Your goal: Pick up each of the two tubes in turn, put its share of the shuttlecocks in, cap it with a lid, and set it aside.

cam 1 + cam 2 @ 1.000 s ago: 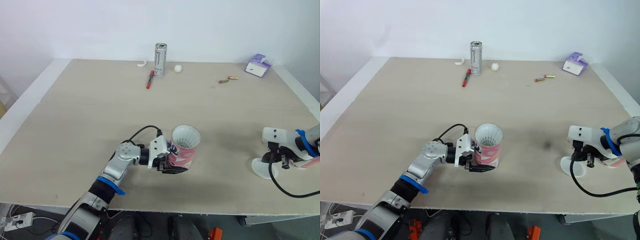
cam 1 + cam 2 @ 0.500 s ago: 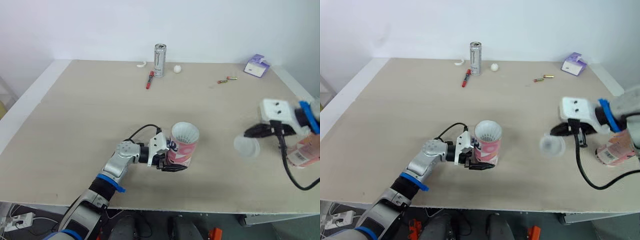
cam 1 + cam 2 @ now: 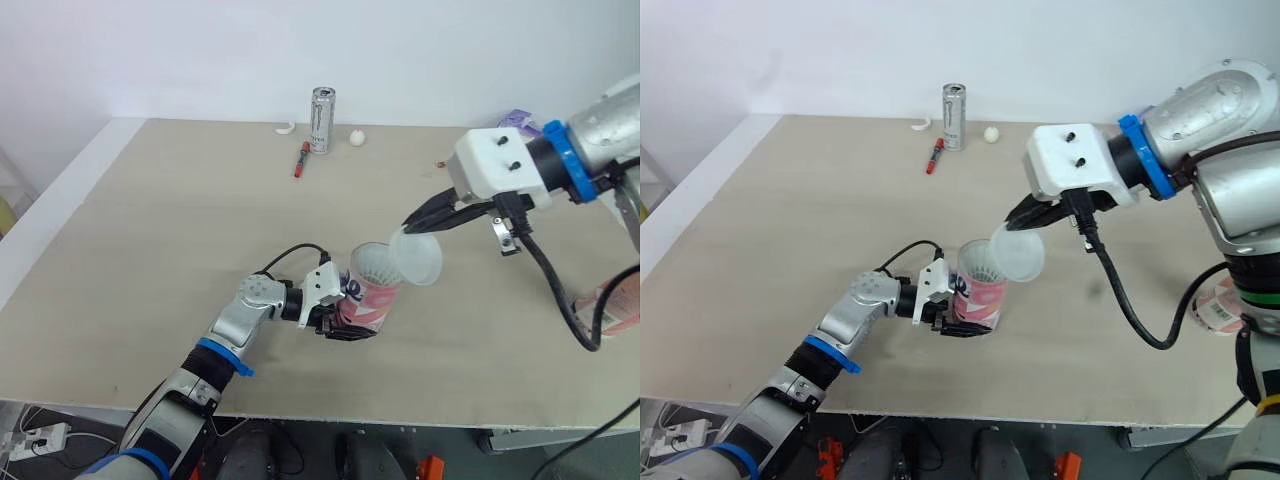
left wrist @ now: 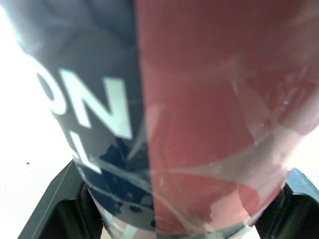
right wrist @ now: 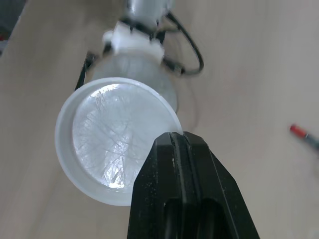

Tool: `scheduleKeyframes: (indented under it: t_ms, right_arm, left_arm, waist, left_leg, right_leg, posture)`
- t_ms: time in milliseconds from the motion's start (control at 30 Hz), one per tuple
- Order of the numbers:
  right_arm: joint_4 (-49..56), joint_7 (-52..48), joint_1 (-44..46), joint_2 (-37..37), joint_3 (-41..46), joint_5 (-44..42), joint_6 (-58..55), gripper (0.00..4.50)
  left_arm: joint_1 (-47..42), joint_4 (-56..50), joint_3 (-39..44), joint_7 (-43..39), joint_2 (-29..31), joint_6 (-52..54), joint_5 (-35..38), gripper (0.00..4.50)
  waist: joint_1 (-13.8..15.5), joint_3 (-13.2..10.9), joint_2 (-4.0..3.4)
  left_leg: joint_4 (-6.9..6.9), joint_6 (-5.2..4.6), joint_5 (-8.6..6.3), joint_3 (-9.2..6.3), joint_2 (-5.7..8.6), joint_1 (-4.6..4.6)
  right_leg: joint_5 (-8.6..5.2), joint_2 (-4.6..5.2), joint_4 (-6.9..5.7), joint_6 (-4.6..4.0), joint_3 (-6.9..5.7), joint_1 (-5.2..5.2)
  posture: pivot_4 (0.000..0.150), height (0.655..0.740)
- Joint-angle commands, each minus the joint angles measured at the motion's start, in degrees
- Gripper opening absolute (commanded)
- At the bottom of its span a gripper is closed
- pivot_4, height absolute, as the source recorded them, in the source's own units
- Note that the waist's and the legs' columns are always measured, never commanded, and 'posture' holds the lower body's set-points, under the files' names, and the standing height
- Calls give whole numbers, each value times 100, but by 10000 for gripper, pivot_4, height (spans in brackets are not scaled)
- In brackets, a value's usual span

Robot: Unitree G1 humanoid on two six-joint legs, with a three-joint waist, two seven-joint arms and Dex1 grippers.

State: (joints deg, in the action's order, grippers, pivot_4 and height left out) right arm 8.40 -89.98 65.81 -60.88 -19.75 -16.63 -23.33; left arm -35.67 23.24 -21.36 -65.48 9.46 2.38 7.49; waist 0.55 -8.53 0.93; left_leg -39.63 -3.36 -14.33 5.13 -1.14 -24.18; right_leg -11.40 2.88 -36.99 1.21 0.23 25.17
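Note:
A pink and navy tube (image 3: pixel 376 298) stands upright near the table's front edge, and white shuttlecock feathers (image 3: pixel 373 265) show in its open mouth. My left gripper (image 3: pixel 348 320) is shut on the tube's lower part; in the left wrist view the tube (image 4: pixel 199 114) sits between its fingers (image 4: pixel 57 201). My right gripper (image 3: pixel 412 226) is shut on the rim of a translucent lid (image 3: pixel 417 259), tilted just above the tube's mouth on its right side. In the right wrist view the lid (image 5: pixel 114 139) covers most of the tube's mouth. A second tube (image 3: pixel 1220 303) stands at the table's right edge.
At the back of the table stand a silver can (image 3: pixel 320 119), a red marker (image 3: pixel 300 158), a small white ball (image 3: pixel 356 138) and a white curved piece (image 3: pixel 285 127). A purple box (image 3: pixel 516 118) shows behind the right arm. The left half of the table (image 3: pixel 150 230) is bare.
My right gripper lifted the lid from the table at the right and carried it up and left to the tube's mouth. My left gripper kept its hold on the tube.

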Motion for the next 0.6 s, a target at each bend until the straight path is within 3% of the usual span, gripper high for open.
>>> scheduleKeyframes:
  t_ms: [33,600]
  right_arm:
    - [77,-252,187,40,-77,-132,144,330]
    - [-600,-252,235,839,-559,651,1199,330]
  left_arm:
    - [50,235,-100,212,76,96,-313,33586]
    - [211,36,-130,233,57,314,-229,33586]
  waist:
    - [0,0,0]
    - [-5,1,1]
  left_leg:
    - [-4,0,0,1,0,0]
    - [-7,-6,8,7,-2,0]
  right_leg:
    - [3,5,0,-1,-2,0]
    - [17,20,0,4,-31,1]
  posture:
    - [1500,7400]
    - [1500,7400]
